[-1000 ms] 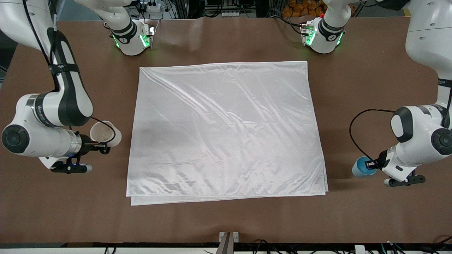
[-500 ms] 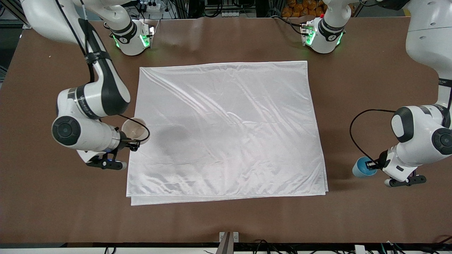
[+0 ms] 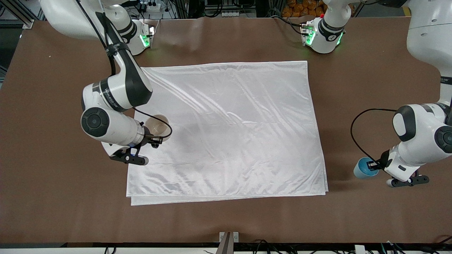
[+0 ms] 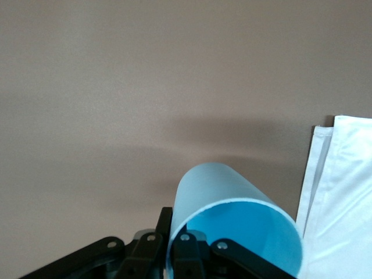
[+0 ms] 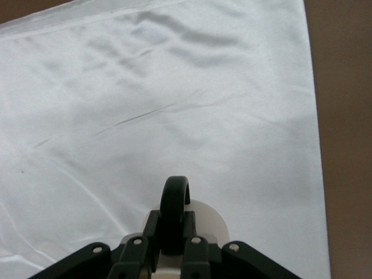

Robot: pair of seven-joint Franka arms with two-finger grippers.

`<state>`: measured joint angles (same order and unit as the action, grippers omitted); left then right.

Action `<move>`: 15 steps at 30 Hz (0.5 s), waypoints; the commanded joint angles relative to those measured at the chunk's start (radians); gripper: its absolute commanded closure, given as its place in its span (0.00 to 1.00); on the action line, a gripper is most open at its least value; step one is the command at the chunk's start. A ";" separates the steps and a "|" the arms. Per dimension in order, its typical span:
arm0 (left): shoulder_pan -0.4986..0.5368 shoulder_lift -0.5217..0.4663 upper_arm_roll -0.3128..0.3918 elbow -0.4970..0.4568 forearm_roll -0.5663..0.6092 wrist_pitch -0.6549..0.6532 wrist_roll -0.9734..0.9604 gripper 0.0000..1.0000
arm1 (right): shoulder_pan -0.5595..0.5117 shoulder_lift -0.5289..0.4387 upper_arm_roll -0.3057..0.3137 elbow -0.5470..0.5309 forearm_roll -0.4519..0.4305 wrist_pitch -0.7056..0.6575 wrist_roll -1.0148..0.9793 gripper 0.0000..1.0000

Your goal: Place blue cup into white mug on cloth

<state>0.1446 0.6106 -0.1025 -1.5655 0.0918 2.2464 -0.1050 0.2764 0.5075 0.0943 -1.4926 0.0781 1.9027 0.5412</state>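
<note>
Nearest the front camera lies the doubled lower edge of the cloth (image 3: 226, 127), a large shiny white sheet with wrinkles, spread across the middle of the brown desk (image 3: 53, 197).

A little farther up, at the left arm's end of the desk, the left gripper (image 3: 371, 164) has its fingers (image 4: 185, 256) closed on the rim of the blue cup (image 3: 363, 168). One finger sits inside the cup's wall and the other outside. The cup is off the cloth, over bare desk just beside the cloth's corner, and whether its base touches the desk cannot be told. The left wrist view shows the cup's open mouth turned toward the camera and the cloth's layered edge close by.

Farther up again, the right gripper (image 3: 155, 139) is over the cloth, near the edge toward the right arm's end. Its fingers (image 5: 196, 250) are closed on the black loop handle of the white mug (image 3: 157, 127), which is upright with its pale inside showing. Whether the mug rests on the cloth or hangs just above it cannot be told.

Farthest off, both arm bases with green lights stand along the desk's upper edge.
</note>
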 commanded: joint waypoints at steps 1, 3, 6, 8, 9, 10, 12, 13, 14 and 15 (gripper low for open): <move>-0.006 -0.026 -0.005 -0.008 0.026 0.001 -0.022 1.00 | 0.056 0.055 -0.005 0.081 0.025 0.025 0.094 1.00; -0.013 -0.031 -0.008 -0.008 0.026 0.001 -0.022 1.00 | 0.070 0.074 -0.005 0.101 0.026 0.044 0.126 1.00; -0.014 -0.038 -0.008 -0.010 0.025 0.001 -0.024 1.00 | 0.092 0.100 -0.005 0.121 0.048 0.078 0.163 1.00; -0.016 -0.048 -0.009 -0.010 0.026 0.001 -0.024 1.00 | 0.115 0.118 -0.007 0.123 0.061 0.108 0.187 1.00; -0.019 -0.052 -0.009 -0.010 0.025 0.001 -0.024 1.00 | 0.122 0.123 -0.007 0.123 0.063 0.124 0.195 1.00; -0.023 -0.055 -0.009 -0.010 0.025 -0.001 -0.024 1.00 | 0.129 0.129 -0.007 0.123 0.064 0.137 0.203 1.00; -0.028 -0.066 -0.009 -0.010 0.025 -0.001 -0.024 1.00 | 0.141 0.143 -0.007 0.123 0.065 0.164 0.227 1.00; -0.028 -0.069 -0.009 -0.010 0.025 -0.002 -0.022 1.00 | 0.147 0.149 -0.007 0.123 0.065 0.173 0.236 1.00; -0.028 -0.072 -0.009 -0.010 0.025 -0.002 -0.022 1.00 | 0.152 0.152 -0.007 0.123 0.065 0.182 0.243 1.00; -0.028 -0.080 -0.011 -0.010 0.025 -0.002 -0.022 1.00 | 0.159 0.157 -0.007 0.123 0.065 0.193 0.250 1.00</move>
<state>0.1212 0.5734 -0.1105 -1.5625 0.0918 2.2464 -0.1050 0.4078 0.6170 0.0943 -1.4169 0.1181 2.0663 0.7451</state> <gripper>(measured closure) 0.960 0.811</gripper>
